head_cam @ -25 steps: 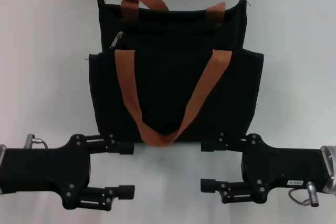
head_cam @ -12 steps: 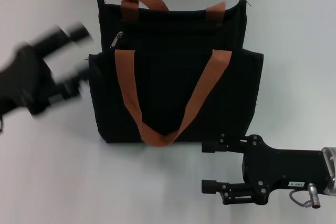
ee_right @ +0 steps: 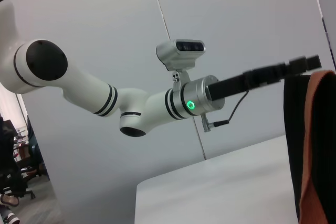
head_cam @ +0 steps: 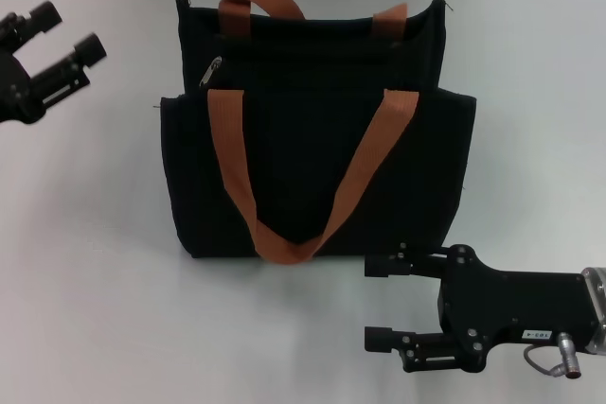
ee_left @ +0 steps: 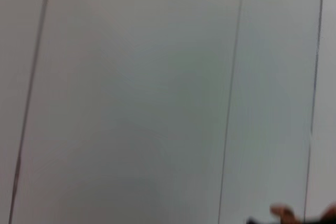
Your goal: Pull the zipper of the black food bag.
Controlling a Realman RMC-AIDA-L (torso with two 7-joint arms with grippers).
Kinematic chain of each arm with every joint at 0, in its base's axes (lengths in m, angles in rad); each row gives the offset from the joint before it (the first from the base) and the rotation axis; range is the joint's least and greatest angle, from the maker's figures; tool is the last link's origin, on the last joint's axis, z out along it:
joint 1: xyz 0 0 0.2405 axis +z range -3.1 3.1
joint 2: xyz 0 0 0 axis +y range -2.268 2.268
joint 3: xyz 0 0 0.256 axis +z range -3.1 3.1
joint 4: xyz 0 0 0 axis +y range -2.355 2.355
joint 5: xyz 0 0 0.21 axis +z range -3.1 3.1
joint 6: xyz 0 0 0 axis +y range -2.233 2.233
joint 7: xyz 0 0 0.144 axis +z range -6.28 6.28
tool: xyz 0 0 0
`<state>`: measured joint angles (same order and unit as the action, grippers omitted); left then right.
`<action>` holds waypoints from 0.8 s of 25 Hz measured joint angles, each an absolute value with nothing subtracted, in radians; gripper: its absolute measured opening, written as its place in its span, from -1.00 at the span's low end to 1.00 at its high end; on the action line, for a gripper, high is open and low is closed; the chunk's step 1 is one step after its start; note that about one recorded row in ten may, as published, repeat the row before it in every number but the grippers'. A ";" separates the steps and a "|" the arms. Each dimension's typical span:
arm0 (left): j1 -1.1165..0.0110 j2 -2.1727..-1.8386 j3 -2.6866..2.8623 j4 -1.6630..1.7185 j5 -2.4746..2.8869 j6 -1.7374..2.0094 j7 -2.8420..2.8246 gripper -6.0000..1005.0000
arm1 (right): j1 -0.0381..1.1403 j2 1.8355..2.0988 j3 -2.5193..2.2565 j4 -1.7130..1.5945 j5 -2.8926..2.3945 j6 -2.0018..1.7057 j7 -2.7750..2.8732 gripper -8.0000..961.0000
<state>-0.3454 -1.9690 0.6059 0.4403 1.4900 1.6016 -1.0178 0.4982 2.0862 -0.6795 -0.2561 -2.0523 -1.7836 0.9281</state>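
Your left hand hovers with fingers apart, near the bag on the desk, well short of the zipper at its top left. Right hand sits open, parked below. Nothing's gripped; the whole pull remains.

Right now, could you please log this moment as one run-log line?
left gripper: open, raised left of boxy black fabric bag | small silver zipper pull: untouched | right gripper: open, parked near bag's front
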 joint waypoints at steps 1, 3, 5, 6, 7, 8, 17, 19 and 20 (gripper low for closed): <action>-0.348 -1.965 0.606 0.441 1.509 1.595 -1.006 0.52 | 0.496 2.086 -0.679 -0.256 -2.052 -1.785 0.928 0.58; -0.357 -1.960 0.611 0.447 1.551 1.591 -0.987 0.52 | 0.492 2.085 -0.679 -0.256 -2.052 -1.790 0.928 0.57; -0.368 -1.960 0.624 0.460 1.593 1.591 -0.976 0.52 | 0.490 2.084 -0.680 -0.256 -2.052 -1.792 0.928 0.57; -0.380 -1.964 0.640 0.472 1.624 1.587 -0.970 0.52 | 0.489 2.084 -0.680 -0.256 -2.052 -1.793 0.929 0.57; -0.380 -1.964 0.640 0.472 1.624 1.587 -0.970 0.51 | 0.489 2.084 -0.680 -0.256 -2.052 -1.793 0.929 0.57; -0.399 -1.971 0.654 0.477 1.659 1.575 -0.952 0.51 | 0.488 2.083 -0.680 -0.256 -2.052 -1.793 0.930 0.57; -0.483 -1.982 0.658 0.479 1.779 1.545 -0.909 0.50 | 0.486 2.083 -0.679 -0.256 -2.052 -1.793 0.931 0.56; -0.491 -1.987 0.658 0.479 1.780 1.537 -0.896 0.50 | 0.486 2.083 -0.678 -0.256 -2.052 -1.793 0.931 0.56; -0.496 -1.991 0.658 0.479 1.780 1.528 -0.889 0.49 | 0.486 2.083 -0.678 -0.256 -2.052 -1.793 0.931 0.56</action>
